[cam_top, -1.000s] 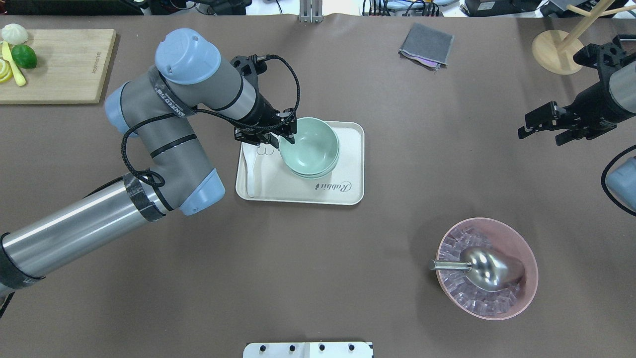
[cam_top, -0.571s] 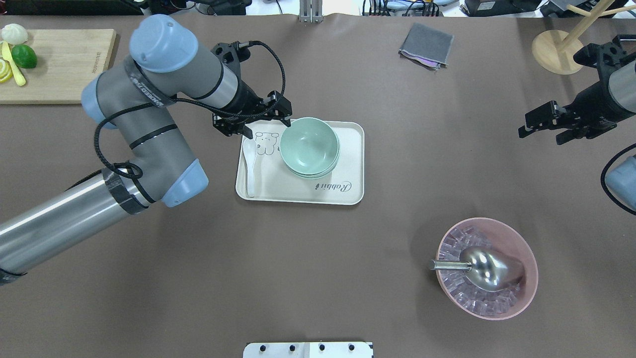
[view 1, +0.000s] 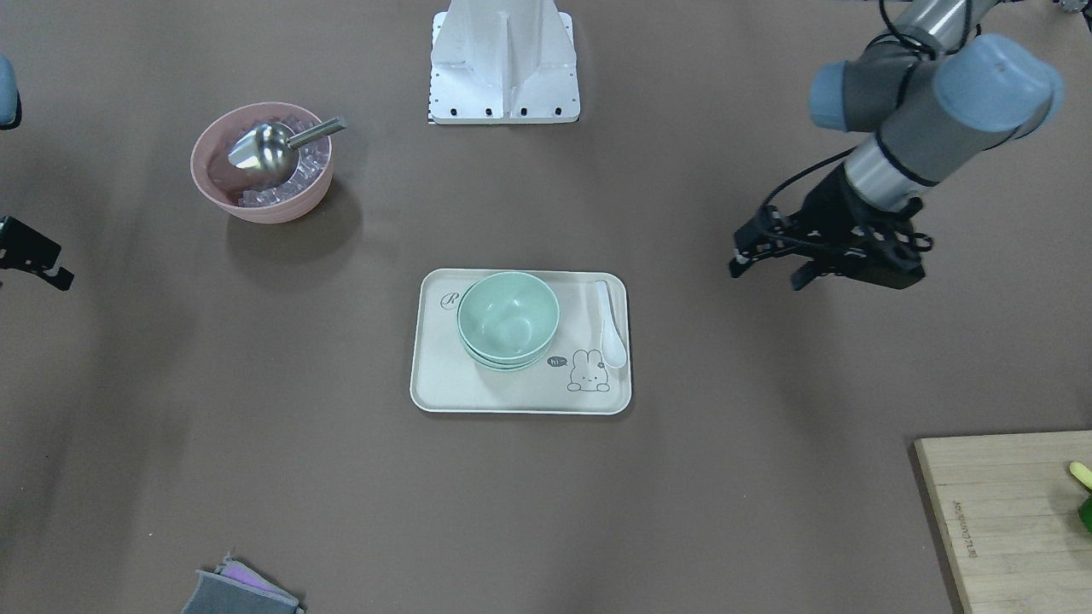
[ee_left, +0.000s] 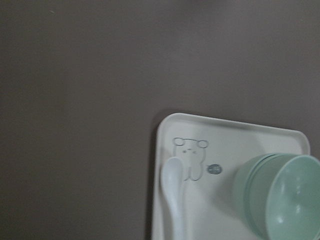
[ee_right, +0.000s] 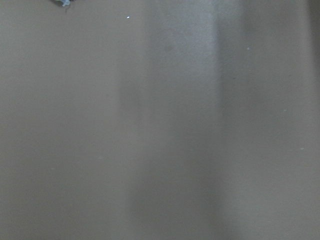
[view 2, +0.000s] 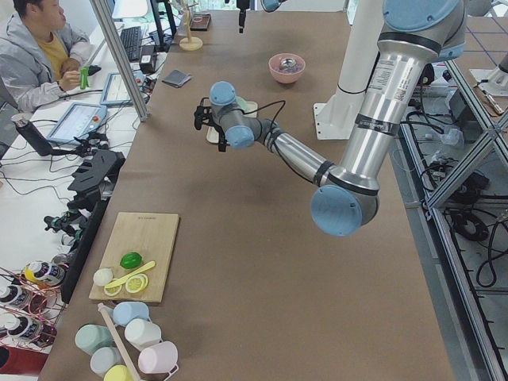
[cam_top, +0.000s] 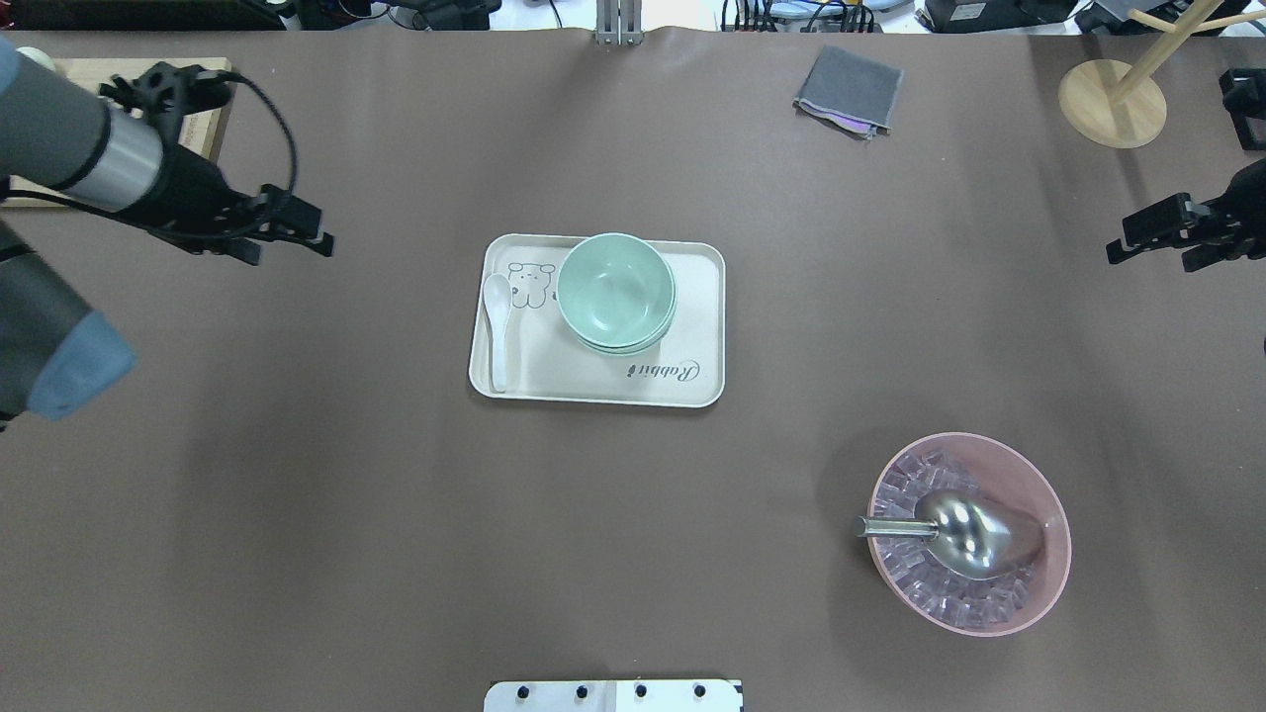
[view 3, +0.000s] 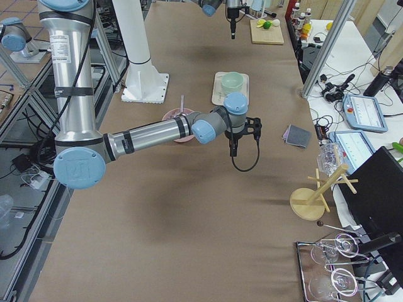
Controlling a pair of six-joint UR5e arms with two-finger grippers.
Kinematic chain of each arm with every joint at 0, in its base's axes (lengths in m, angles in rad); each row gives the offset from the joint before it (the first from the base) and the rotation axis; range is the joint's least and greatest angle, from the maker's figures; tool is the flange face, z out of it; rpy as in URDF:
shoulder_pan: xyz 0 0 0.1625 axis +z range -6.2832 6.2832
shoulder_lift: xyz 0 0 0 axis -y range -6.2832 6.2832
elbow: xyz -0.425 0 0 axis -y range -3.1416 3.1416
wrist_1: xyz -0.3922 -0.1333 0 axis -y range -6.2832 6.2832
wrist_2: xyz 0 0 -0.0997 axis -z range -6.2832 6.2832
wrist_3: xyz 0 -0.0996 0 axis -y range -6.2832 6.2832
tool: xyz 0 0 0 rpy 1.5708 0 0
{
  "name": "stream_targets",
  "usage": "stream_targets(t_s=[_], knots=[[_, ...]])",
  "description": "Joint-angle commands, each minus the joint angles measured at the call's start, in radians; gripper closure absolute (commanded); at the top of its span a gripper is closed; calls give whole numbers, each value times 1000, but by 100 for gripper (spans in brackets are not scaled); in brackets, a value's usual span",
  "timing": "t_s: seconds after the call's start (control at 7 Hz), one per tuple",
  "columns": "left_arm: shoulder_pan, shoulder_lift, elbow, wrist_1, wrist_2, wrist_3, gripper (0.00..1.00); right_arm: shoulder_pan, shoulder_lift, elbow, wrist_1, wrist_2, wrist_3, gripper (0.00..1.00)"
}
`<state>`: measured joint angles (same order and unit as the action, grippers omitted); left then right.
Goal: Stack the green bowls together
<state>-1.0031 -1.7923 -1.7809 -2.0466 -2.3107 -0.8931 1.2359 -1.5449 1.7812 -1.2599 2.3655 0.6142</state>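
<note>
Green bowls (cam_top: 615, 292): nested in one stack on the tray (cam_top: 692, 326), mid-table; left gripper (cam_top: 292, 247) and right gripper (cam_top: 1152, 247) spread, empty, toward opposite side edges; stack looks done, so best leave it untouched.

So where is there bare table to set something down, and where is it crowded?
Widest bare stretch: between the tray and the robot base, left of the pink bowl. Also bare: between tray and cloth. Crowded: the tray itself, holding the green bowls and spoon.
</note>
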Motion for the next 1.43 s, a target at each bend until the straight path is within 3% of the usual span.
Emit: stream_targets(t_s=[0.0, 0.29, 0.57, 0.86, 1.29], knots=[[-215, 251, -26, 9, -93, 455, 1, 132, -43, -93, -1, -3, -281, 0], [-343, 287, -32, 229, -95, 766, 1, 235, -53, -213, -1, 8, -515, 0], [-425, 289, -29, 441, -95, 1008, 1, 295, -61, -241, -22, 3, -576, 0], [-451, 362, -41, 515, -78, 1099, 1, 315, -41, -244, -161, 3, -701, 0], [-471, 369, -49, 511, -105, 1089, 1, 309, -20, -244, -168, -2, -702, 0]])
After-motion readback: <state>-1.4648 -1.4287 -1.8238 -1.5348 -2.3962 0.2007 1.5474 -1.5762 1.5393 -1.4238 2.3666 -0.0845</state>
